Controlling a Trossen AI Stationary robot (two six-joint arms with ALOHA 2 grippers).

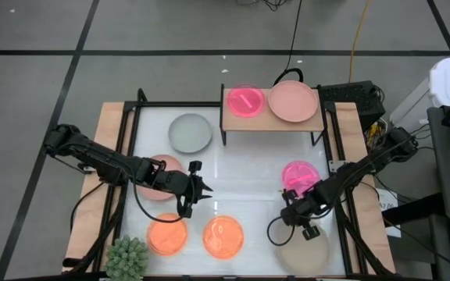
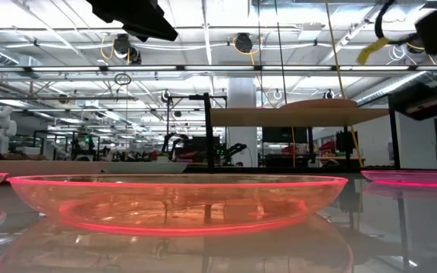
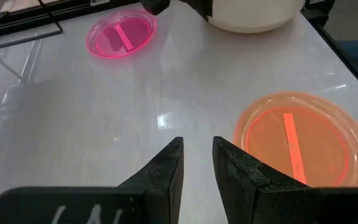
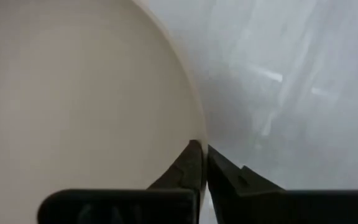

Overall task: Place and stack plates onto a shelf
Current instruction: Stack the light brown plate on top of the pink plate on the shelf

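The light-wood shelf (image 1: 272,117) stands at the table's far side and carries a magenta plate (image 1: 244,101) and a dusty-pink plate (image 1: 293,101). On the table lie a grey-green plate (image 1: 190,133), a pink plate (image 1: 162,176) partly under my left arm, two orange plates (image 1: 167,236) (image 1: 223,236), another magenta plate (image 1: 299,174) and a beige plate (image 1: 303,251) at the near right. My right gripper (image 4: 202,148) is shut on the beige plate. My left gripper (image 3: 197,155) hangs over the table's middle, its fingers a narrow gap apart with nothing between them. My right gripper pinches the beige plate's rim (image 4: 199,132) on its far-left side, one finger over the inside of the plate and one outside. The fingers come slanting down from the right side. Whether the plate is lifted or lies on the table, I cannot tell.
A spiky green plant (image 1: 127,256) stands at the near left corner. Black frame rails (image 1: 123,156) run along the table's left and right sides. Bare white tabletop (image 1: 241,179) lies between the shelf and the orange plates.
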